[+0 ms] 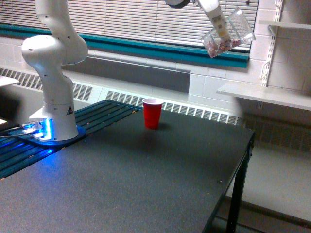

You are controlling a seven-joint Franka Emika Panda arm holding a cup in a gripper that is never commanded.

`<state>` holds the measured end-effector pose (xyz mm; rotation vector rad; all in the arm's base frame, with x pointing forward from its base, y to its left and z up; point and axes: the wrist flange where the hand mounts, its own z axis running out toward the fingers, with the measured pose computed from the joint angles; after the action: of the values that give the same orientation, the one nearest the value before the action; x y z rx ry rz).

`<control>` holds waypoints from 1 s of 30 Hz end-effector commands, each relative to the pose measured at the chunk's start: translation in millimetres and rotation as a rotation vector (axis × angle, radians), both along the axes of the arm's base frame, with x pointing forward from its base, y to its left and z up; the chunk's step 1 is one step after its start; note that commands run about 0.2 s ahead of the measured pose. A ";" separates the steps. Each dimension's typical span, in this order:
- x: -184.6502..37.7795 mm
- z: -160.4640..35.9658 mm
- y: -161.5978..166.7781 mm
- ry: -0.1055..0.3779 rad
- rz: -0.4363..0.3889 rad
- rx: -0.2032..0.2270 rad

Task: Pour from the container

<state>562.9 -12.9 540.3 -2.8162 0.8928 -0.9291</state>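
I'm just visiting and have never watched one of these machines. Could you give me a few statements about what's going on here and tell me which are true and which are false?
1. The clear cup is standing on the table. False: the gripper holds it high in the air, tilted.
2. The red cup stands upright on the dark table. True.
3. The clear cup hangs straight above the red cup. False: it is well off toward the exterior view's right.
4. Small pinkish bits show inside the clear cup. True.
5. The robot's base glows blue. True.
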 end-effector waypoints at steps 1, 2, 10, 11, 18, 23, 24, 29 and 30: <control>-0.2 10.8 -5.1 -0.022 -0.022 0.000; -0.2 10.9 -4.5 -0.023 -0.023 -0.003; -0.9 8.4 7.0 -0.023 -0.009 -0.015; -1.1 7.4 9.0 -0.022 -0.006 -0.017; -3.5 -5.7 34.6 -0.008 0.040 -0.040; -7.3 -20.1 55.5 0.010 0.075 -0.064; -8.4 -22.8 60.2 0.012 0.082 -0.069; -15.5 -35.8 85.8 0.025 0.132 -0.084; -17.5 -38.7 91.0 0.029 0.142 -0.090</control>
<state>553.4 45.7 510.3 -2.9243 0.7243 -0.9355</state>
